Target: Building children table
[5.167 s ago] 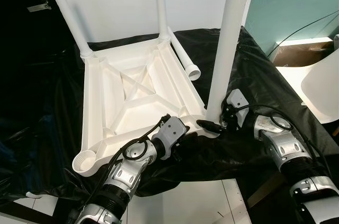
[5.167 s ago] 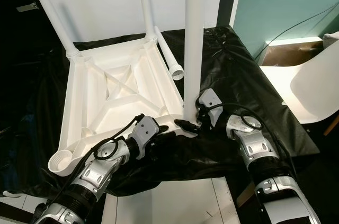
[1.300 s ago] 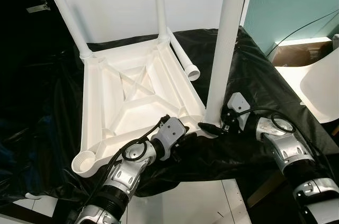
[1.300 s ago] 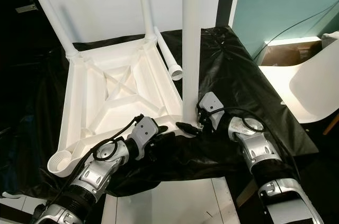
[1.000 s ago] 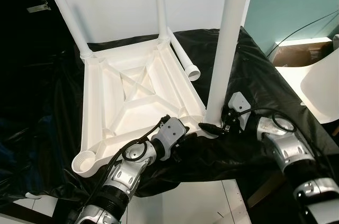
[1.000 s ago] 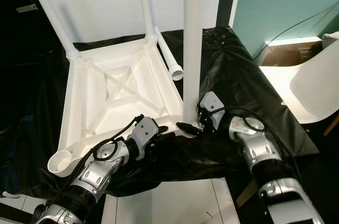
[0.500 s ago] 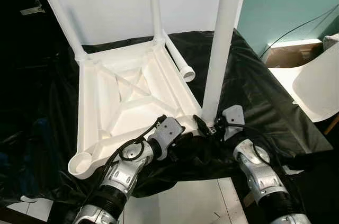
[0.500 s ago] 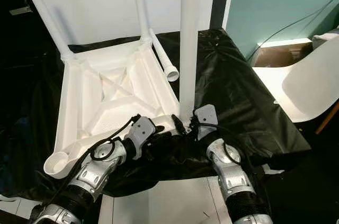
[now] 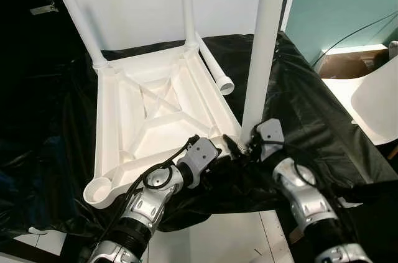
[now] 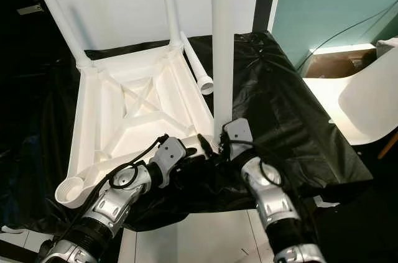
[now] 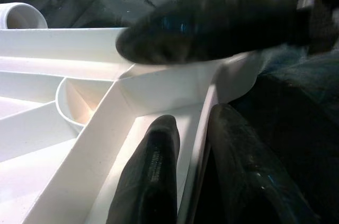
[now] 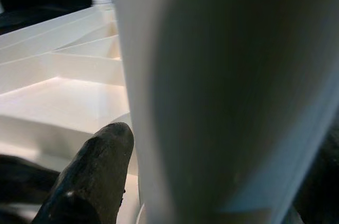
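The upturned white tabletop lay on a black sheet with three legs upright: two at its far corners, and a third leg at its near right corner. The near left socket stood empty; a loose leg lay beside the right edge, seemingly the last to fit. The right gripper clasped the third leg's base. The left gripper pinched the tabletop's near rim.
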Robot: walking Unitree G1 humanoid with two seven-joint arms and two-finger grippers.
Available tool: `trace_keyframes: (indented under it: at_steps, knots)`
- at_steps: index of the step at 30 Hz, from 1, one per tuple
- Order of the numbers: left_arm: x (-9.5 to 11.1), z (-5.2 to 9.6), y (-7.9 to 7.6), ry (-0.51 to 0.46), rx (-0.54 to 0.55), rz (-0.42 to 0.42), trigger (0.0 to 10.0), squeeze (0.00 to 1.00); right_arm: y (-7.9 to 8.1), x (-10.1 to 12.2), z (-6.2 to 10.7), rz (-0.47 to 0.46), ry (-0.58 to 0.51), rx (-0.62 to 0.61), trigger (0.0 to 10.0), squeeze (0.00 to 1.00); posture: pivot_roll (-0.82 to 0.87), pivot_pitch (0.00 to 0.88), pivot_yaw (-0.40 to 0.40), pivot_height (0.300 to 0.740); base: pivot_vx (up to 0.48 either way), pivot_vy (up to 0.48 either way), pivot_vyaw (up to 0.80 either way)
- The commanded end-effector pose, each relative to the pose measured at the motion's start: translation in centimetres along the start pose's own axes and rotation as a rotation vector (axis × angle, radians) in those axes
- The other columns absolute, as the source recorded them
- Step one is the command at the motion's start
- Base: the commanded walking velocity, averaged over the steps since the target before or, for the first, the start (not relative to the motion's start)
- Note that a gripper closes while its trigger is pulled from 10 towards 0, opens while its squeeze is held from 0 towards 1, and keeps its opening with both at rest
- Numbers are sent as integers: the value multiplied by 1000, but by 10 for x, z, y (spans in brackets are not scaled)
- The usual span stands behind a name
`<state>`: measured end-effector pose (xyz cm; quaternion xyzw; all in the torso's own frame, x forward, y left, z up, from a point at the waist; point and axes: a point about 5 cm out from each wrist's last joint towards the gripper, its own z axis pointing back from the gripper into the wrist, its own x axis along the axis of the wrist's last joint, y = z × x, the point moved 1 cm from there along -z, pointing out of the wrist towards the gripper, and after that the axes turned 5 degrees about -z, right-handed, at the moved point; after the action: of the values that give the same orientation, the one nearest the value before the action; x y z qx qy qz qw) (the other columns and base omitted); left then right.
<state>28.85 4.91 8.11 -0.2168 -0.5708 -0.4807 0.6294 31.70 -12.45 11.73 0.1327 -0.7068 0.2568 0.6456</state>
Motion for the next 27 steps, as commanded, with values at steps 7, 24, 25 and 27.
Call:
trace_keyframes:
  at_steps: [7, 24, 25, 27]
  knots:
    - [-32, 4, -18, 135, -82, 52, 10000, 0, -8, 6, -4, 108, 26, 166, 10000, 0, -72, 0, 49, 740, 0, 0, 0]
    - [-23, 5, -19, 49, -98, 62, 10000, 0, -10, 8, -12, 79, 23, 166, 10000, 0, -81, 0, 57, 740, 0, 0, 0]
    - [-21, 5, -18, 38, -102, 66, 10000, 0, -10, 8, -12, 75, 22, 164, 10000, 0, -81, 0, 57, 740, 0, 0, 0]
    - [-19, 6, -18, 17, -117, 67, 10000, 0, -11, 10, -12, 69, 17, 165, 10000, 0, -81, 0, 57, 740, 0, 0, 0]
